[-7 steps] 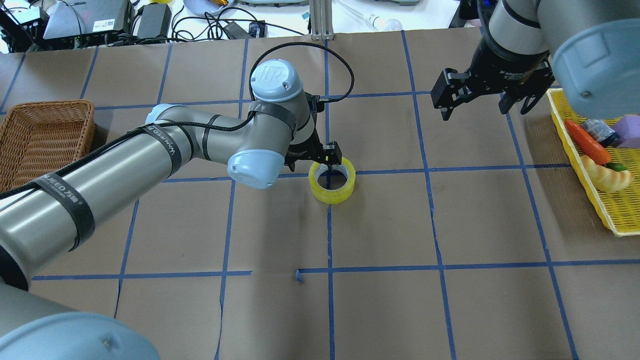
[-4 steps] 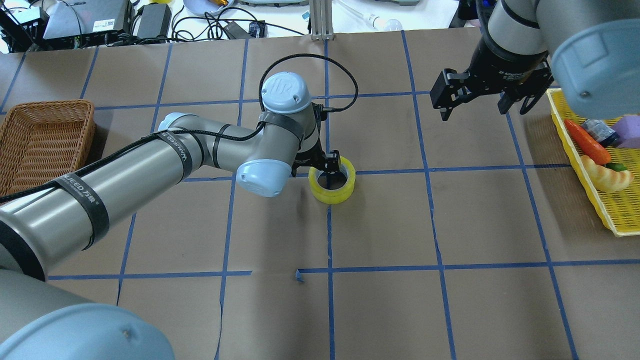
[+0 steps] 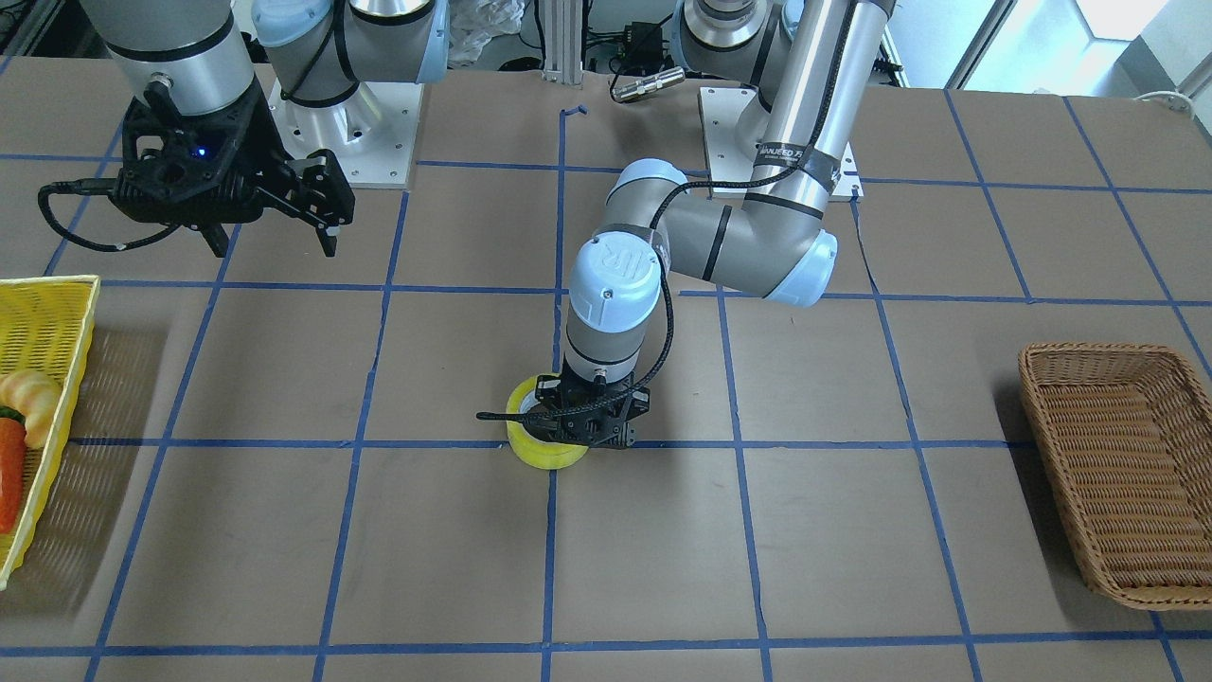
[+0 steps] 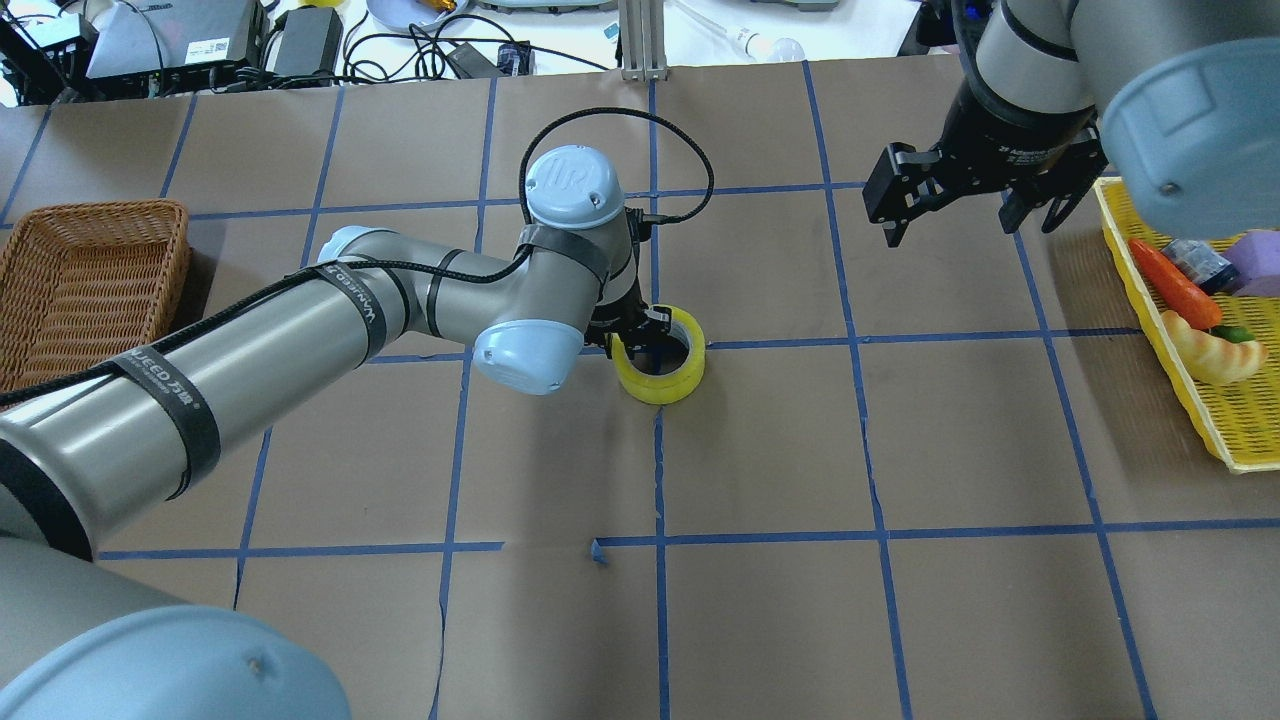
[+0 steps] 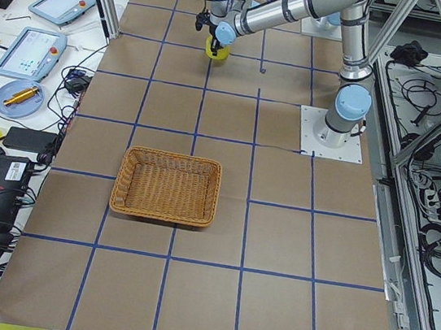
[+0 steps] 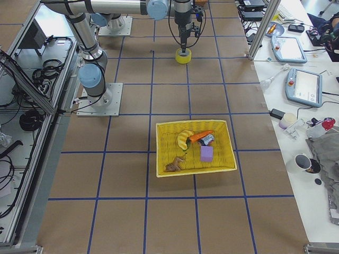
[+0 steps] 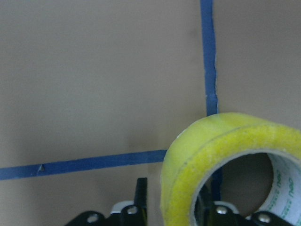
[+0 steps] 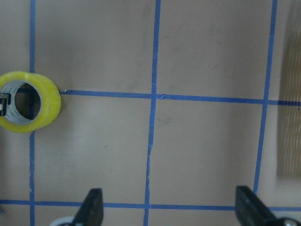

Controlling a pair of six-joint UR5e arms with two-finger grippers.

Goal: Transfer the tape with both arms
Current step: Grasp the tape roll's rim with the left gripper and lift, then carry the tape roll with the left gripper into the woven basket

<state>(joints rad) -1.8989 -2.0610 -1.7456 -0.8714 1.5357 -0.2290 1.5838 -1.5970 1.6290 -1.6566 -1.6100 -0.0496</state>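
- One tape (image 4: 660,388): mid-table at a blue grid crossing, well apart from both baskets.
- Two grippers: left gripper (image 4: 636,340) apparently pinching the roll's 10 o'clock wall, one finger inside the core; right gripper (image 4: 960,205) spread, at 2 o'clock.
- Two baskets: wicker basket (image 4: 100,205) at the table's 9 o'clock edge, yellow basket (image 4: 1250,420) at its 3 o'clock edge.
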